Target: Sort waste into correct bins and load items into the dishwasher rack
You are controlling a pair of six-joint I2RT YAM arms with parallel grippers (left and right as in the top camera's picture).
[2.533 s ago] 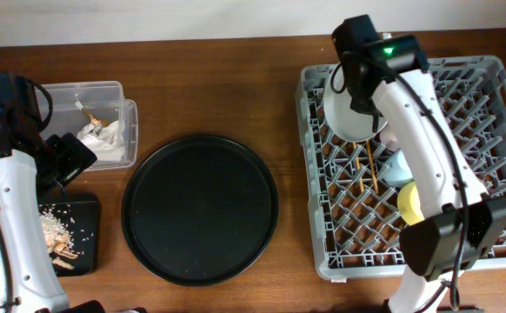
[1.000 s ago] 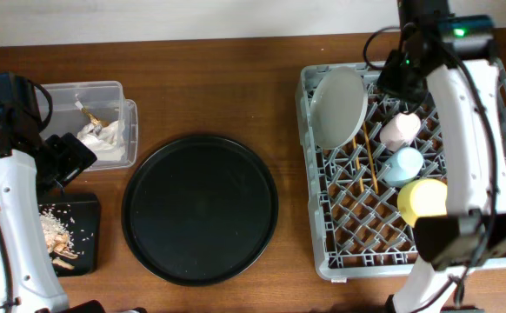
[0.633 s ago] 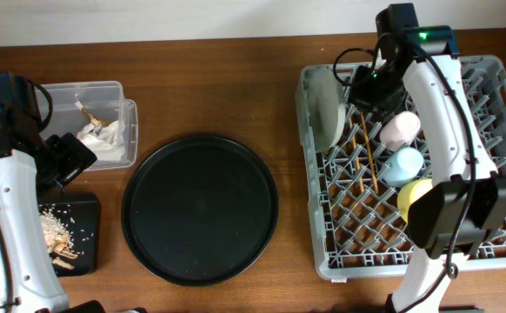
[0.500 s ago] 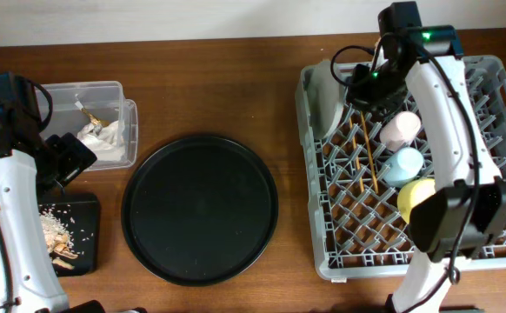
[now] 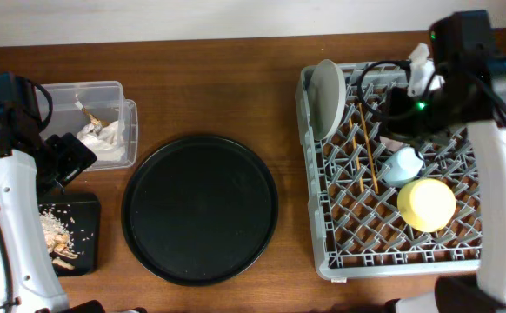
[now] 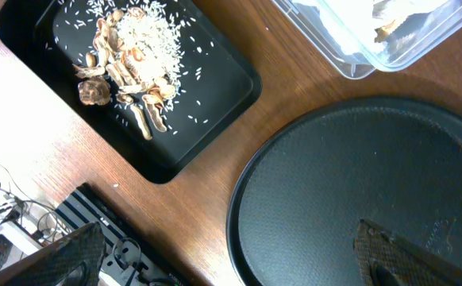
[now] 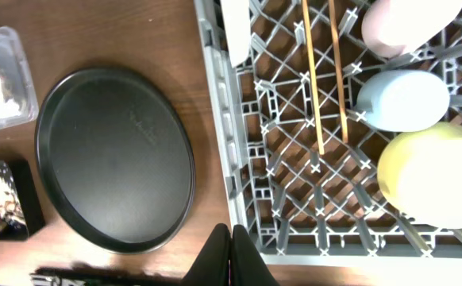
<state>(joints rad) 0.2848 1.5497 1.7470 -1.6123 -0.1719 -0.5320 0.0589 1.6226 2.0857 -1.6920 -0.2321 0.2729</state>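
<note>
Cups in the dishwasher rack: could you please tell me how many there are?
3. The pink cup lies in the dishwasher rack beside the chopsticks; the light-blue cup, between it and the yellow cup. The right arm could hide more.

Brown wooden table (image 5: pixel 236 96); perhaps pale wall (image 5: pixel 149 17) behind.

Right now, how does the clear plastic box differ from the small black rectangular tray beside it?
The clear plastic box is see-through with taller walls; the black rectangular tray is opaque and shallow. The box holds crumpled paper wrappers; the tray holds rice and beige scraps. Both are rectangular, hold waste and sit left of the round black tray.
</note>
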